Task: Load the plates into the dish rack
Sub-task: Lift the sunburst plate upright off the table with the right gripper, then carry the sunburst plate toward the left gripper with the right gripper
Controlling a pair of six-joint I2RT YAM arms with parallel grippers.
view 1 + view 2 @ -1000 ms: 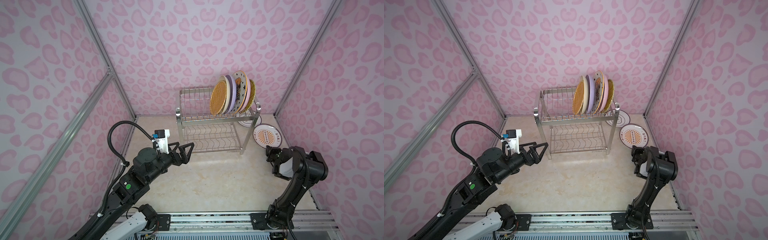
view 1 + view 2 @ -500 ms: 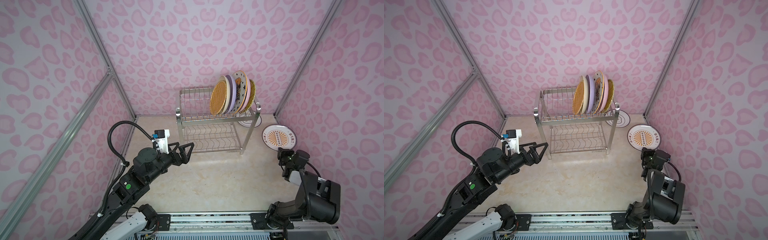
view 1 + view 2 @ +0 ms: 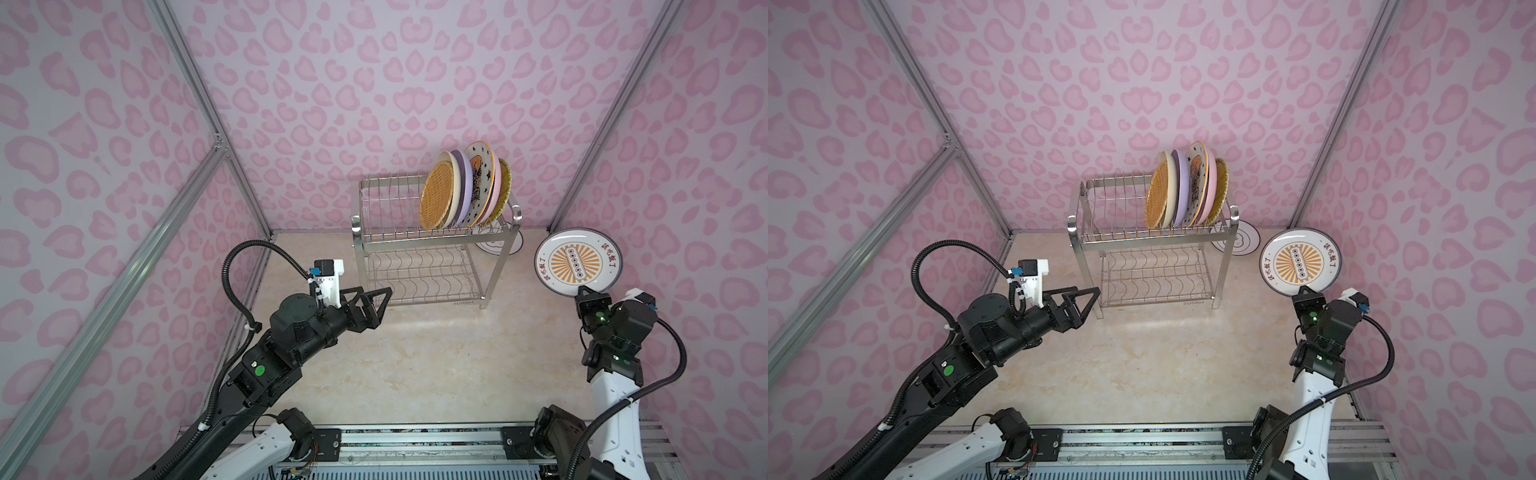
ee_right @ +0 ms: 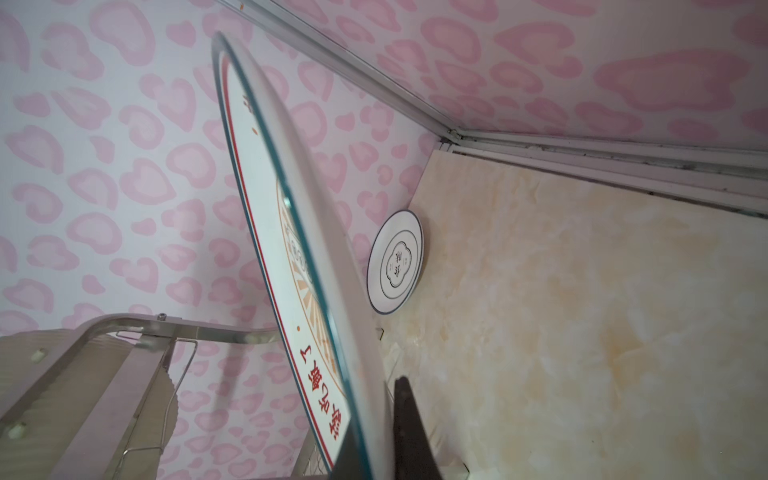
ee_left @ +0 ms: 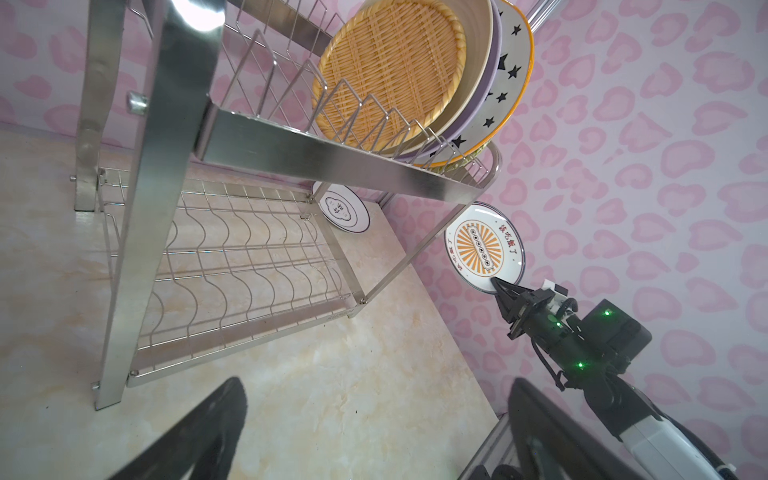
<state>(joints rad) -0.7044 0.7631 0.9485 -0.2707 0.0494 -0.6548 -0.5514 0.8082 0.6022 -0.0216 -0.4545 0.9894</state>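
Right gripper (image 3: 584,291) clamped on sunburst plate (image 3: 577,262) at its lower rim, plate upright near right wall, left gripper (image 3: 380,307) spread wide near rack (image 3: 432,244) front-left leg, 6 plates (image 3: 436,195) bunched at top tier's right end

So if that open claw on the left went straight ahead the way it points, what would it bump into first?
Most likely the dish rack: the left gripper points toward its upper tier. Depth is hard to judge, though.
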